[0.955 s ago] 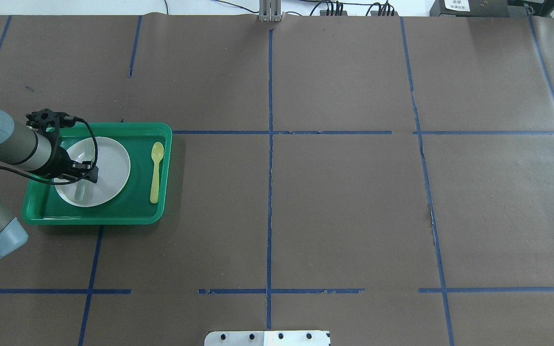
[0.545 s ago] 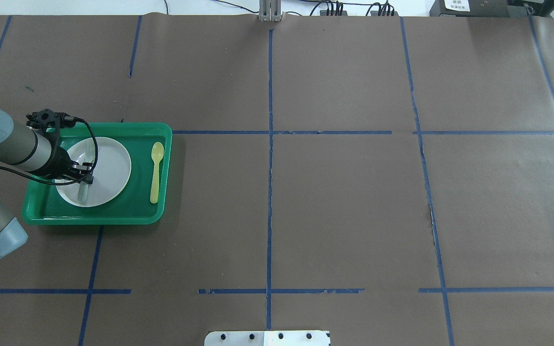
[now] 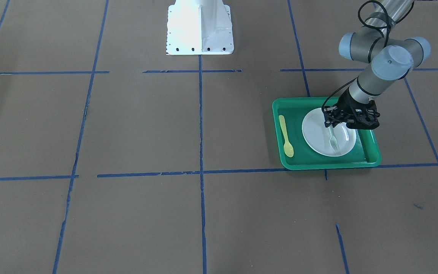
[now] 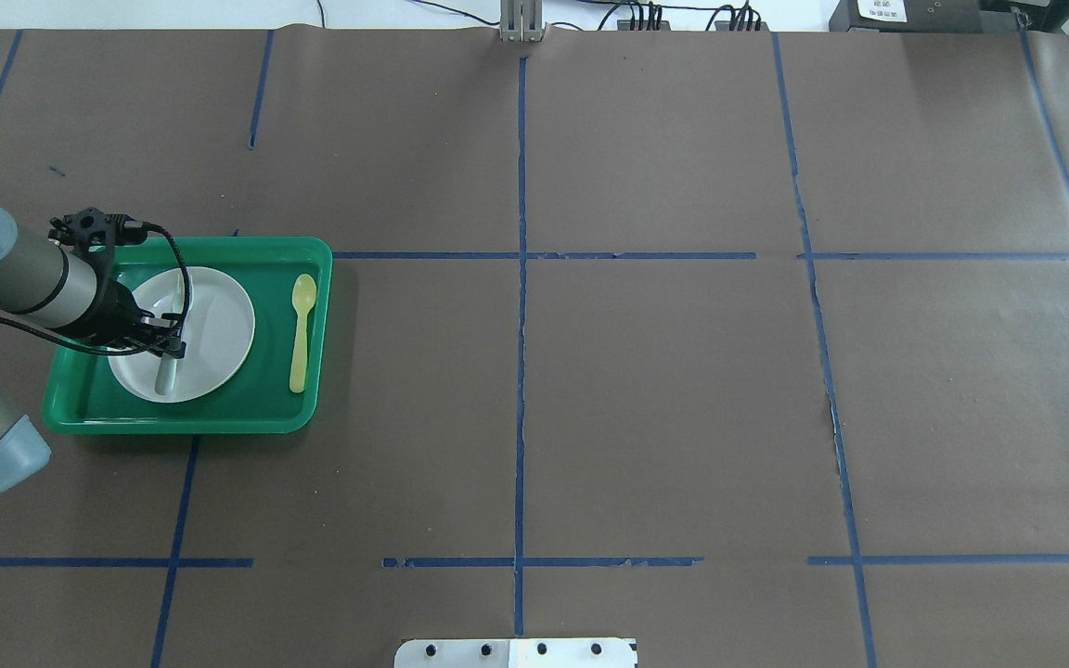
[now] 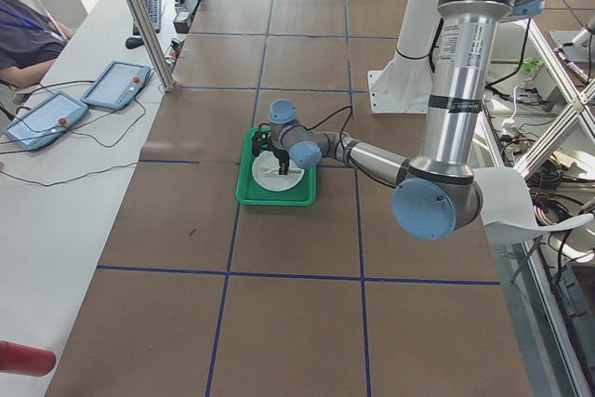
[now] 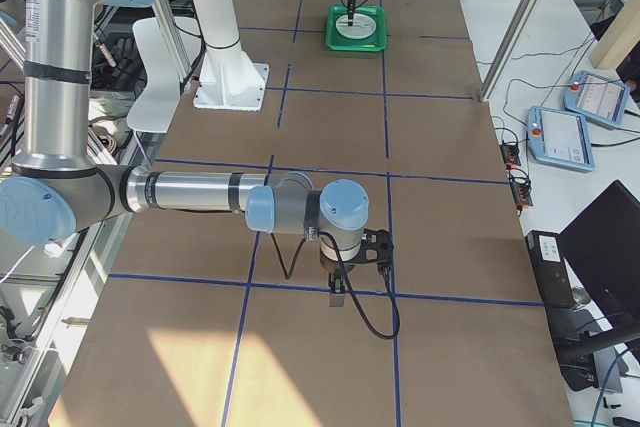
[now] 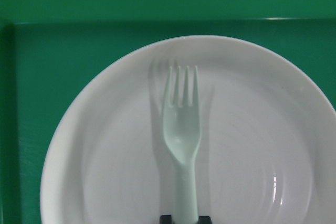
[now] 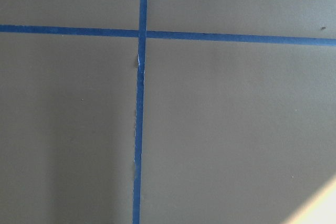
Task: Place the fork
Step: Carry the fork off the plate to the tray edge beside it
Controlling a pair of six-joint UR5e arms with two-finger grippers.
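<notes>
Fork [image 7: 181, 129] in L hand [image 4: 173, 346], above plate [image 7: 262, 129]

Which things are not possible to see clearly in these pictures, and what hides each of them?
- The fork: its handle end is cut off by the bottom edge of the left wrist view.
- Whether the fork touches the white plate: in the overhead view the left hand covers its middle; in the side views it is too small.
</notes>
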